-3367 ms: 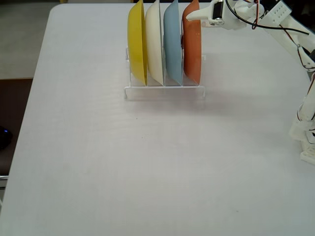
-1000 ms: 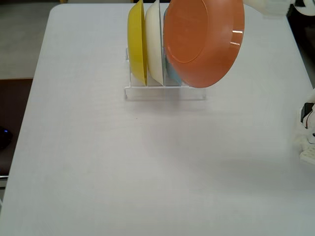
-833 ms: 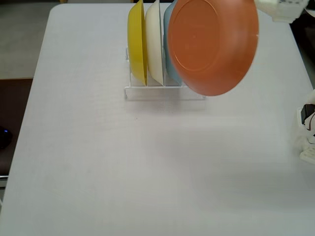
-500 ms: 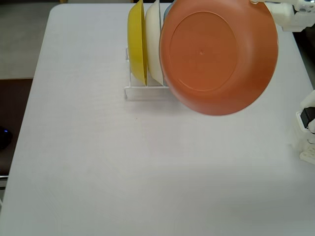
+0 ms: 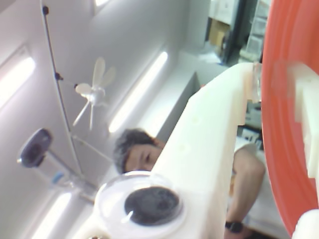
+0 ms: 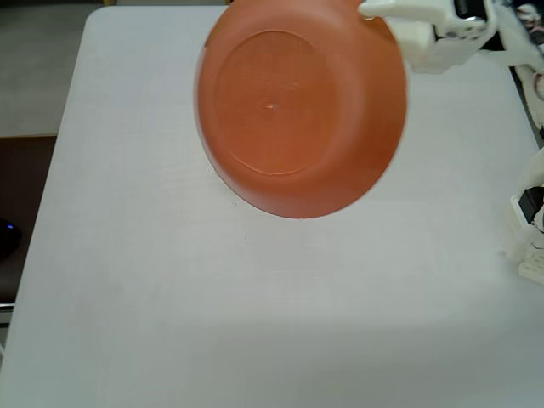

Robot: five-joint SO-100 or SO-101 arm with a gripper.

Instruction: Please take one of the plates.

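Note:
The orange plate [image 6: 297,106] hangs in the air high above the white table, its back with the raised foot ring turned to the fixed camera. It fills the upper middle of that view and hides what stands behind it. My gripper [image 6: 374,10] comes in from the top right and is shut on the plate's upper right rim. The wrist view points up at the ceiling. There the plate's edge [image 5: 281,149] runs down the right side, with my gripper [image 5: 274,84] shut on it between a broad white finger [image 5: 209,149] and a second finger [image 5: 309,114].
The white table [image 6: 170,323] spreads below and left of the plate. The arm's base [image 6: 531,229] stands at the right edge. In the wrist view a person [image 5: 137,152], a ceiling fan [image 5: 94,89] and strip lights show overhead.
The plate has been lifted out of the rack, then swung left and toward the fixed camera. It now covers the rack and the other plates.

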